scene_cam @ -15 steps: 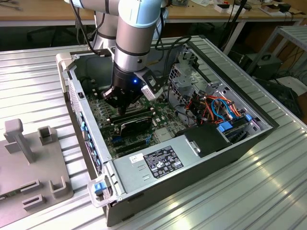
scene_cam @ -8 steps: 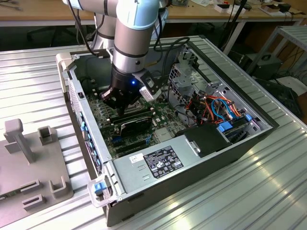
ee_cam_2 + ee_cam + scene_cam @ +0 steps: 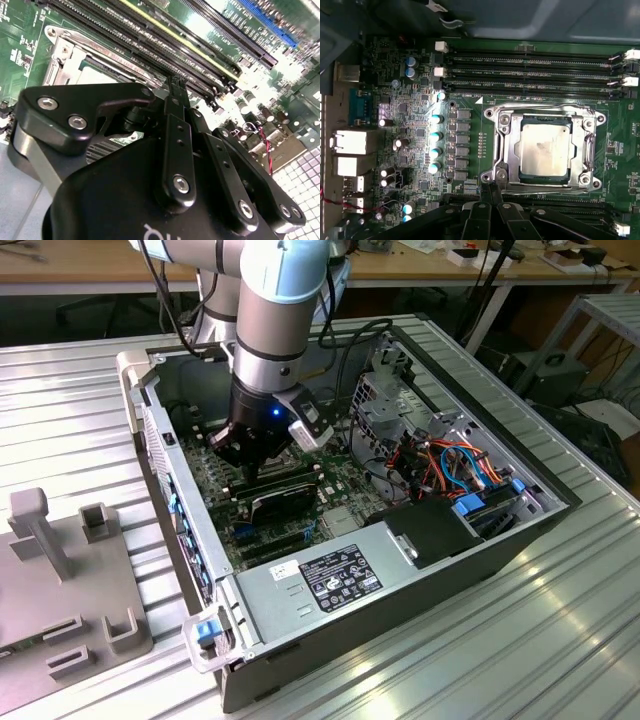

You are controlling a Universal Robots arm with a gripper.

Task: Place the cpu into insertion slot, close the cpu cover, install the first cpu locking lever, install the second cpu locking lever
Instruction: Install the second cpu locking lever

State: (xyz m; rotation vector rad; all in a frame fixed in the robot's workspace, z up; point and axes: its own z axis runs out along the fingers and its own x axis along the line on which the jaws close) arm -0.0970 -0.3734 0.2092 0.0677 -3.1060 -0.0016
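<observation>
Black gripper low inside open computer case on ribbed bench | second wrist view: fingers together, empty, beside memory slots | first wrist view: cpu seated in insertion slot, cpu cover closed around it

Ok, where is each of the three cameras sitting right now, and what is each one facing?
Exterior view: off the arm, above, looking down into the open computer case; the arm reaches in, gripper low over the board.
First wrist view: on the arm, facing down at the motherboard; the cpu sits in the insertion slot with the cpu cover closed around it; fingertips shut together.
Second wrist view: behind the gripper, looking along it.
Both wrist views share the socket and memory slots.
</observation>
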